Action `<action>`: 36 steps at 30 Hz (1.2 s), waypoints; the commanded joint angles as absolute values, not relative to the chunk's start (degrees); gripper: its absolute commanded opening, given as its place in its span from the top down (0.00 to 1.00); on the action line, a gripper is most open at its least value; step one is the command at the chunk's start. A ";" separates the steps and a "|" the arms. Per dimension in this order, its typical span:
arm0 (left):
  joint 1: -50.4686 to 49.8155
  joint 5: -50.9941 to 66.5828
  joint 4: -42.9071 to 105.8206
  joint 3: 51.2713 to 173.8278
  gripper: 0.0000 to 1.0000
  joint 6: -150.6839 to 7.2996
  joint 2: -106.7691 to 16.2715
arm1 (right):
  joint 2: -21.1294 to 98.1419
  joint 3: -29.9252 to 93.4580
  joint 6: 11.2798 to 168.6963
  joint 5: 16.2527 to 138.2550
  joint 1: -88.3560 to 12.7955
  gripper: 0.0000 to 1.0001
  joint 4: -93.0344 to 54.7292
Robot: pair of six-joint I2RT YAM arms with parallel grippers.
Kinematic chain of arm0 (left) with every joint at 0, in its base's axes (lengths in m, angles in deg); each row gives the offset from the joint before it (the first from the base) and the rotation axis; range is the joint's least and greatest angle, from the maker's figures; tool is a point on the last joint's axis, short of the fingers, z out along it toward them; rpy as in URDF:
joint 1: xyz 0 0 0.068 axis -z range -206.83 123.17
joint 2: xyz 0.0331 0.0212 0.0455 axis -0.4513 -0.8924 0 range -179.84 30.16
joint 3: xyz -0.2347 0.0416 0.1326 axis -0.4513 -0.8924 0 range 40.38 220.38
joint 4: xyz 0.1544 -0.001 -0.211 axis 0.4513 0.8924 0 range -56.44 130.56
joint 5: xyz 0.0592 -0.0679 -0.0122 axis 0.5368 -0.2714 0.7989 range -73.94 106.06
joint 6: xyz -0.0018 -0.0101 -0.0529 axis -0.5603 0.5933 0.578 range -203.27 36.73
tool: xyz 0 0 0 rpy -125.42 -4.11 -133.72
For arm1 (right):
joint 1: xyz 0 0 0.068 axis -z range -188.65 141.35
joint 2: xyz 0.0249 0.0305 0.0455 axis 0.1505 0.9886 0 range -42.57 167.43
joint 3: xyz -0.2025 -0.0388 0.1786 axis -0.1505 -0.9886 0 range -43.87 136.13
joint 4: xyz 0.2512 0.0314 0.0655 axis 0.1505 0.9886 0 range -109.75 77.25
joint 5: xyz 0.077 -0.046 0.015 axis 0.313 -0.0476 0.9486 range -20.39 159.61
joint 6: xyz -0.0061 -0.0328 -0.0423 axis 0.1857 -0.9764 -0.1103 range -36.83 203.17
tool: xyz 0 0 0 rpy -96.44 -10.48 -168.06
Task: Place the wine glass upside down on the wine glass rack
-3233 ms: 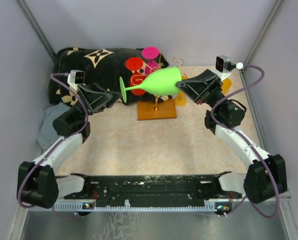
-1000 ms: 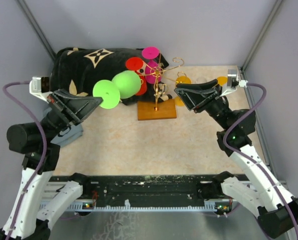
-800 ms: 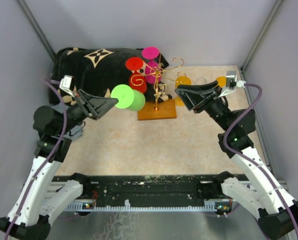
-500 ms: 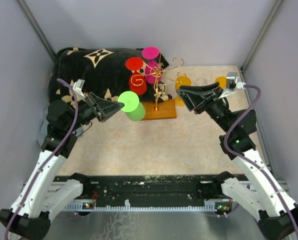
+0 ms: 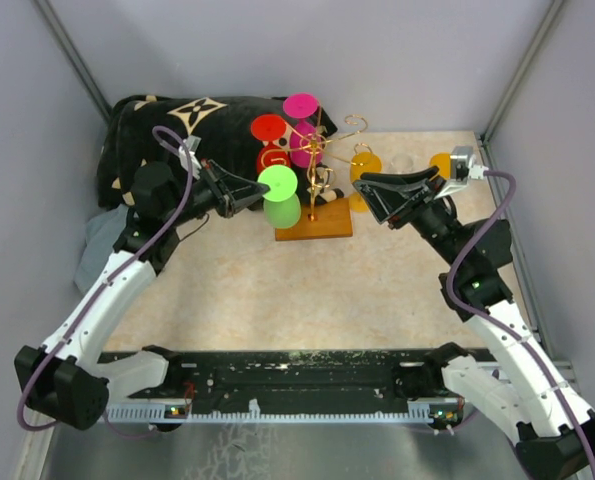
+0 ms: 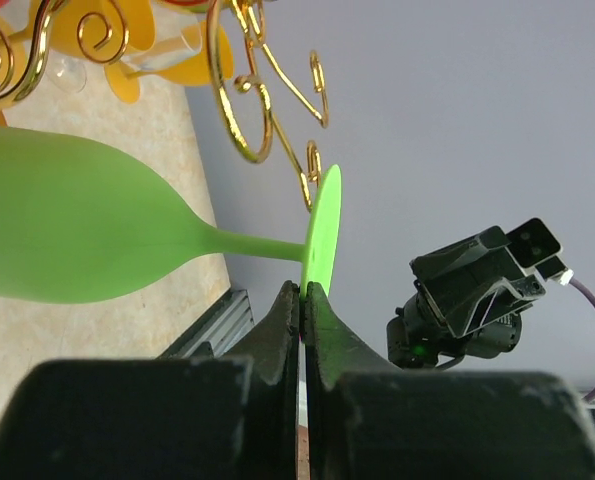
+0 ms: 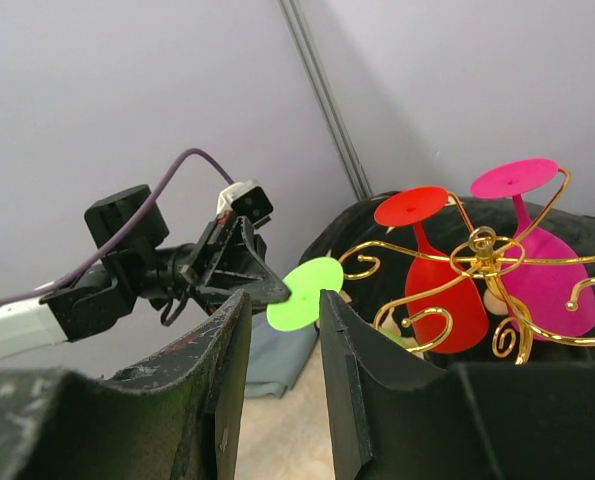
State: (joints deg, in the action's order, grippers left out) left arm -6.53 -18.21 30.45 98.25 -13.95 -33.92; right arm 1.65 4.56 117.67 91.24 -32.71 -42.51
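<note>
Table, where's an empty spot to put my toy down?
The wide tan stretch of table between the wooden base of the wine glass rack and the arms' black rail is bare. The back is crowded: black cushion, rack, red glass, pink glass, green wine glass.

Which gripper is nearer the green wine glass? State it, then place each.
Left. The left gripper pinches the green wine glass by the rim of its foot; the right gripper hangs open across the wine glass rack, touching nothing.
</note>
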 commanded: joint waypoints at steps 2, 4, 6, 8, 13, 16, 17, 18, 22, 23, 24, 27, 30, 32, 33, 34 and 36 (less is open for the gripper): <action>-6.06 -18.11 25.86 102.97 1.00 -15.45 -35.77 | 1.03 5.29 116.37 90.44 -32.21 0.66 -44.03; -6.00 -18.26 25.65 103.78 1.00 -15.54 -36.82 | 1.33 5.03 116.65 90.44 -32.21 0.66 -44.45; -6.00 -18.48 25.69 104.60 1.00 -15.65 -38.00 | 1.66 4.84 116.92 90.61 -32.21 0.66 -44.91; -6.00 -18.80 25.62 105.58 1.00 -15.67 -39.33 | 1.89 4.75 116.97 90.62 -32.21 0.66 -45.13; -6.00 -18.87 25.12 108.20 1.00 -15.57 -42.56 | 2.01 4.56 116.93 90.36 -32.21 0.66 -45.34; -5.94 -18.67 25.09 109.75 1.00 -15.40 -44.17 | 2.16 4.38 116.86 90.40 -32.21 0.66 -45.36; -5.93 -18.40 24.82 110.03 1.00 -15.30 -44.52 | 2.23 4.26 116.84 90.37 -32.21 0.66 -45.42; -5.85 -18.22 24.71 110.40 1.00 -15.19 -44.85 | 2.25 4.15 116.85 90.36 -32.21 0.66 -45.53; -5.73 -17.38 24.79 111.59 1.00 -14.85 -46.23 | 2.47 3.77 116.89 90.37 -32.12 0.66 -46.02; -5.73 -17.08 24.81 111.85 1.00 -14.74 -46.48 | 2.58 3.69 116.92 90.41 -32.14 0.66 -46.11; -5.79 -16.75 24.83 111.96 1.00 -14.72 -46.73 | 2.67 3.68 116.93 90.45 -32.12 0.66 -46.20; -5.73 -15.74 25.01 112.57 1.00 -14.52 -47.32 | 2.93 3.60 117.05 90.60 -32.08 0.66 -46.43; -5.73 -14.27 25.20 112.81 1.00 -14.46 -47.61 | 3.04 3.59 117.08 90.62 -32.12 0.66 -46.53; -5.78 -13.03 25.17 112.80 1.00 -14.50 -47.56 | 3.11 3.59 117.06 90.62 -32.12 0.66 -46.45; -5.78 -12.52 25.07 112.65 1.00 -14.51 -47.35 | 3.13 3.64 116.94 90.62 -32.12 0.66 -46.40; -5.82 -12.16 24.31 112.27 1.00 -14.24 -47.27 | 3.12 3.68 116.97 90.62 -32.12 0.66 -46.39; -5.97 -11.12 22.96 110.81 1.00 -13.22 -46.43 | 3.15 3.68 116.95 90.71 -32.12 0.66 -46.39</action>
